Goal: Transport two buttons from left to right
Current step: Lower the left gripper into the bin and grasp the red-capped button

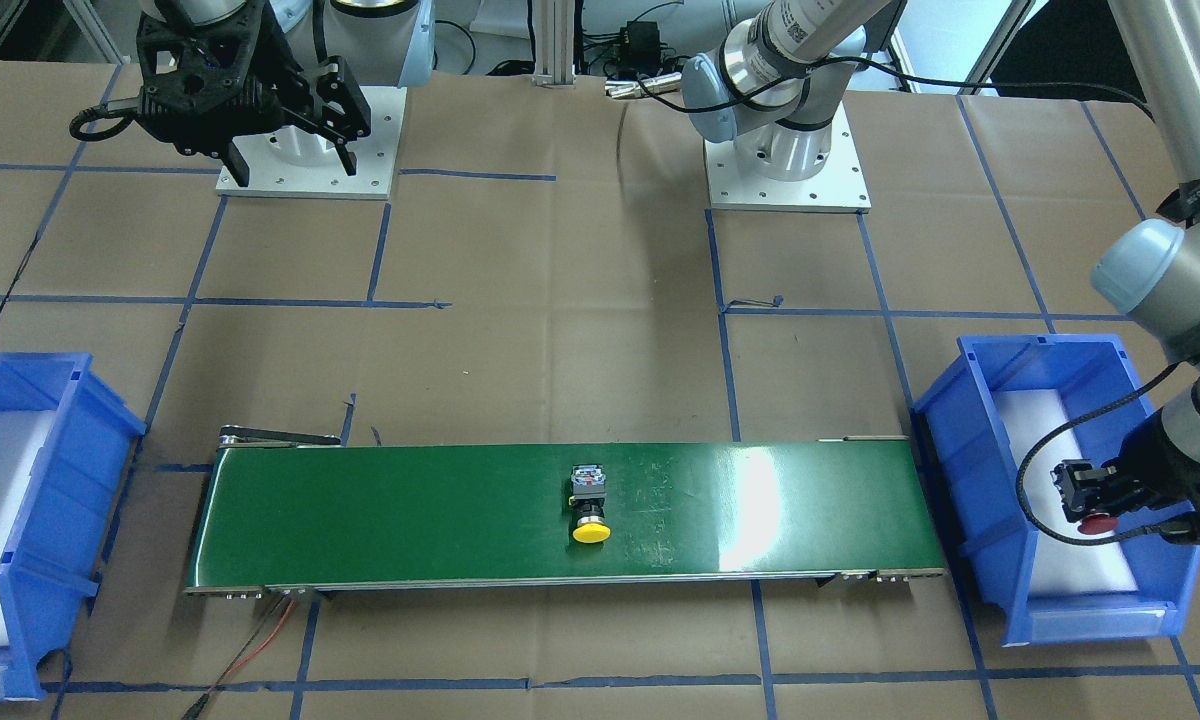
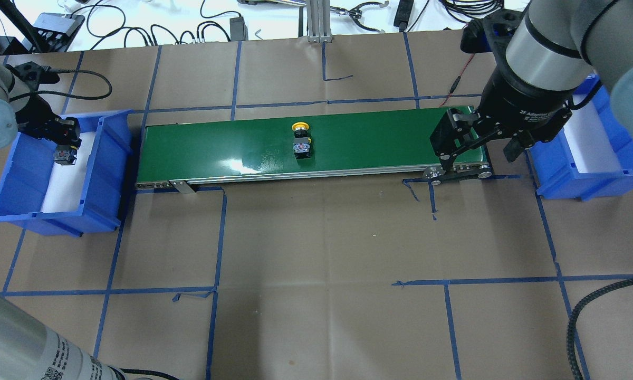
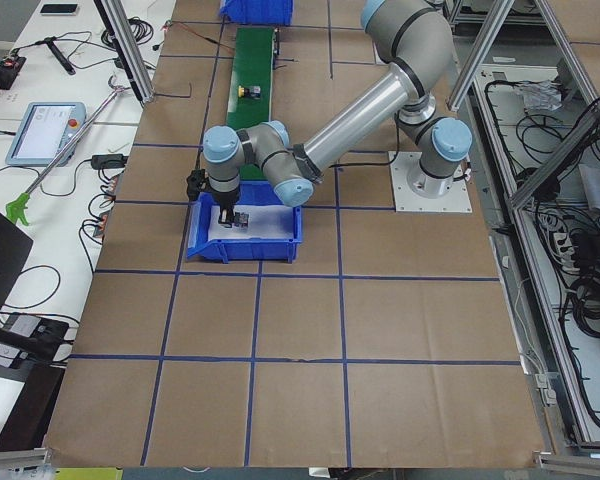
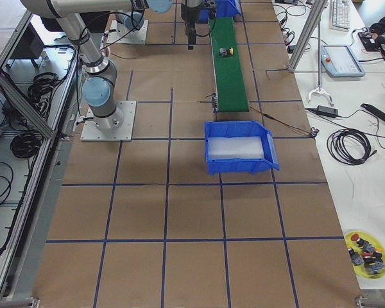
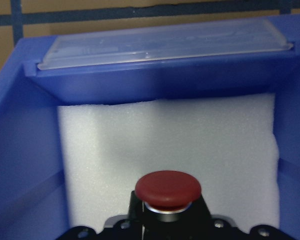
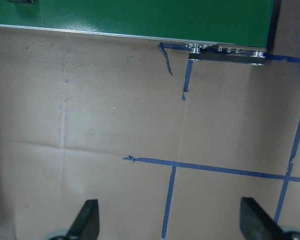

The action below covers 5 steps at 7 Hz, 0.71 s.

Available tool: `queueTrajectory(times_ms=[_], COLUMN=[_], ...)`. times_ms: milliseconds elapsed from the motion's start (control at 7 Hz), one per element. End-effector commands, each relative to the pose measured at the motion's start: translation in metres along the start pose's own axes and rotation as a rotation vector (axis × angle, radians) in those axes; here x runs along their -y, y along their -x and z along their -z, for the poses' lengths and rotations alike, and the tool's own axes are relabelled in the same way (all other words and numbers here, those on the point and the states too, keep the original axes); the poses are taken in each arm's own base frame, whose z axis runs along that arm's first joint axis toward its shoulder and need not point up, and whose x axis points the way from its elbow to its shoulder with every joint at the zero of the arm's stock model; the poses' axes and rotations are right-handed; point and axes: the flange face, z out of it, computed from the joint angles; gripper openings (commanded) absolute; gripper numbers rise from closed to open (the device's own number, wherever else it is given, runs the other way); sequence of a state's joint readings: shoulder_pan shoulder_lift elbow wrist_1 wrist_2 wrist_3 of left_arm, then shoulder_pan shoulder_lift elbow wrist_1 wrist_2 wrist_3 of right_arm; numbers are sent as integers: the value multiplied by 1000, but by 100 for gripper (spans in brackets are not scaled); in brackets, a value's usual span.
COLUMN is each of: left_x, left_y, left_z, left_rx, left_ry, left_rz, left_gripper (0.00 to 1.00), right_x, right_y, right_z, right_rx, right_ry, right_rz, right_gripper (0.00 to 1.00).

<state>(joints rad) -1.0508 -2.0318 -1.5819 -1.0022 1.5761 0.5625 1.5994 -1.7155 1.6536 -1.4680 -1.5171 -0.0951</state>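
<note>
Left pincer [image 2: 63, 146] grips the red button [image 5: 168, 190] over the left bin [image 2: 111, 158]; the belt [image 2: 216, 148] lies just to its right. Right pincer [image 2: 476, 158] hovers wide, empty, at the belt's far end.

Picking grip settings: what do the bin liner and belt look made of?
Liner: white foam, it seems, matte with a fine grainy texture. Belt: likely smooth green PVC or rubber, glossy; a bright glare patch shows on it.

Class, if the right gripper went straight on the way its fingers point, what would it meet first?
Probably the brown paper-covered table, near a blue tape line, beside the green conveyor belt; the open right gripper holds nothing.
</note>
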Motion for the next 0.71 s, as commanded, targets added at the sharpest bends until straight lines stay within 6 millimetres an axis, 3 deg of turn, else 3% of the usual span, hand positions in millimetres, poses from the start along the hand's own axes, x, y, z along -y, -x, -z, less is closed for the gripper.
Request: queueTrajectory(times_ms=[0, 143, 286, 571], left_x=[1, 7, 18, 40], left_y=[2, 3, -2, -71], left_z=[77, 110, 126, 140], left_rx=[-13, -35, -43, -31], left_ry=[33, 68, 86, 69], left_rz=[2, 5, 18, 0], left_gripper=[4, 4, 4, 4], right_x=[0, 0, 0, 0], right_y=[0, 0, 0, 0], right_z=[0, 0, 0, 0], right_rx=[0, 0, 0, 0], right_ry=[0, 0, 2, 0], right_rz=[-1, 0, -1, -1], right_gripper=[100, 100, 100, 100])
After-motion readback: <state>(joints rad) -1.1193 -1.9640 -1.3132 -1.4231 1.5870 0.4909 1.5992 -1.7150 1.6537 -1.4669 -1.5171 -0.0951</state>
